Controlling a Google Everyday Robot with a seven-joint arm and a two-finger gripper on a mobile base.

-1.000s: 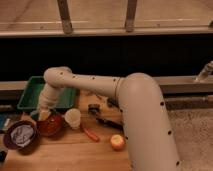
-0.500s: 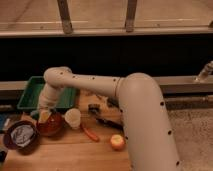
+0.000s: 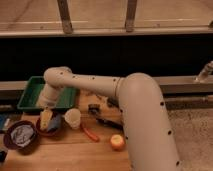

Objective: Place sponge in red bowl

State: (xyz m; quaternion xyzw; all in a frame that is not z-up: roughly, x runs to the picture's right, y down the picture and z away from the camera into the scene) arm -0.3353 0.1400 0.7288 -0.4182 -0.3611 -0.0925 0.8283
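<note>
The red bowl [image 3: 49, 129] sits at the left of the wooden table, between the dark purple bowl [image 3: 20, 136] and the white cup [image 3: 73, 118]. My gripper [image 3: 46, 119], with its yellowish tip, points down into the red bowl. A blue-grey patch that looks like the sponge [image 3: 55, 122] lies in the red bowl right beside the gripper tip, partly hidden by it. I cannot tell whether the gripper still holds it.
A green tray [image 3: 30, 95] stands behind the bowls. An orange stick-like item [image 3: 90, 134], a round orange fruit [image 3: 117, 142] and dark small items [image 3: 95, 107] lie right of the cup. The purple bowl holds something pale grey. My arm [image 3: 140, 110] spans the table's right side.
The gripper is over the red bowl; I cannot tell whether it has opened. The bowls, the cup and the other items have not moved.
</note>
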